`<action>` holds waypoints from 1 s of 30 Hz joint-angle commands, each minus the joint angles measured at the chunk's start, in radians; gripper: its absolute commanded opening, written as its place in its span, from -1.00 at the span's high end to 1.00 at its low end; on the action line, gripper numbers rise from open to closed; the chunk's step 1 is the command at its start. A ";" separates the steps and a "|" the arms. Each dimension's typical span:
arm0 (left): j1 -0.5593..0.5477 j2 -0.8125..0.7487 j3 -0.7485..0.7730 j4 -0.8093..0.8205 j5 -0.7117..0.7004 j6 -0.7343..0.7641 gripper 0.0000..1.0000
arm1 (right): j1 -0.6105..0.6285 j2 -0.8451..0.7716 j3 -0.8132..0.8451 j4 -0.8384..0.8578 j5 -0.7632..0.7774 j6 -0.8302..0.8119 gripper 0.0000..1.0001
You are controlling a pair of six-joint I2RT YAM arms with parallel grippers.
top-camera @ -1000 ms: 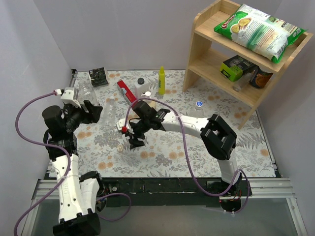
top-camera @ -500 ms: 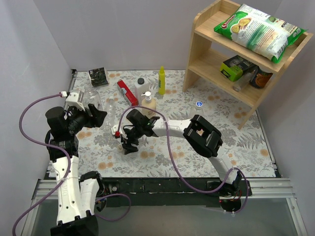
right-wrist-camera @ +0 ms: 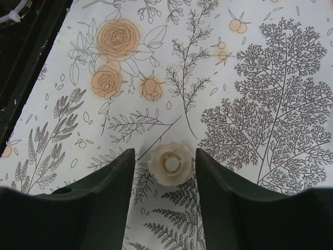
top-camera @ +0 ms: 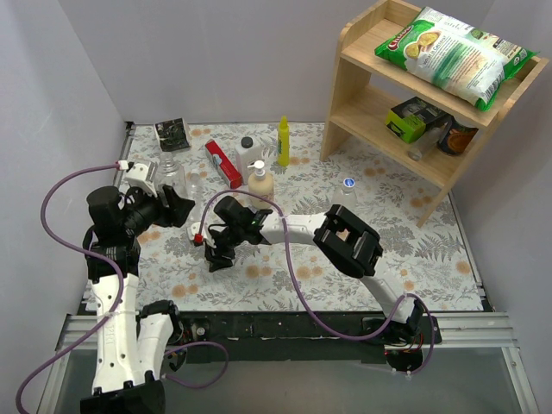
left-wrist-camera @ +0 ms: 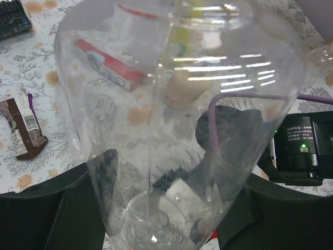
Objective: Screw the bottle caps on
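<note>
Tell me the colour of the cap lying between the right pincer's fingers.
The cap is pale yellowish-white; the right wrist view shows it best.

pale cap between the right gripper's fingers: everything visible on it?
The cap is small, round, pale yellowish-white plastic with a ribbed rim and a circular recess in the middle facing the camera. It lies flat on the floral table cover. It sits between the open fingers of the right gripper, clear of one finger and very close to the other; contact there is unclear.
</note>
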 commanded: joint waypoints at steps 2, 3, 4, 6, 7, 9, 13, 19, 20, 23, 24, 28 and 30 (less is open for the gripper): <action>-0.014 -0.014 0.031 -0.014 -0.003 0.033 1.00 | 0.007 0.015 0.046 0.037 0.000 0.014 0.09; -0.015 -0.014 0.028 -0.014 0.008 0.038 1.00 | 0.007 0.001 0.040 0.033 0.000 0.009 0.16; -0.017 -0.014 0.020 -0.011 0.014 0.043 1.00 | 0.007 -0.008 0.037 0.032 0.000 0.005 0.22; -0.015 -0.006 0.011 0.006 0.029 0.063 1.00 | 0.007 -0.063 0.014 -0.017 0.001 -0.009 0.35; -0.015 -0.002 0.006 0.015 0.069 0.081 1.00 | 0.002 -0.092 -0.001 -0.032 0.000 -0.015 0.38; -0.017 0.032 -0.014 0.059 0.118 0.119 1.00 | -0.016 -0.214 -0.036 -0.110 -0.026 -0.032 0.43; -0.050 0.128 -0.028 0.176 0.196 0.219 1.00 | -0.099 -0.428 -0.058 -0.389 -0.084 -0.047 0.48; -0.124 0.234 -0.095 0.199 0.388 0.500 1.00 | -0.376 -0.597 0.138 -0.689 -0.239 0.061 0.53; -0.147 0.241 -0.104 0.203 0.390 0.547 1.00 | -0.409 -0.606 0.200 -0.724 -0.271 0.078 0.53; -0.268 0.207 -0.178 0.305 0.352 0.567 1.00 | -0.502 -0.639 0.303 -0.715 -0.308 0.144 0.53; -0.293 0.193 -0.210 0.359 0.330 0.522 1.00 | -0.524 -0.649 0.322 -0.705 -0.316 0.155 0.53; -0.450 0.115 -0.375 0.653 0.266 0.428 1.00 | -0.524 -0.683 0.350 -0.681 -0.364 0.167 0.49; -0.506 0.115 -0.396 0.725 0.240 0.414 1.00 | -0.510 -0.712 0.319 -0.680 -0.338 0.152 0.49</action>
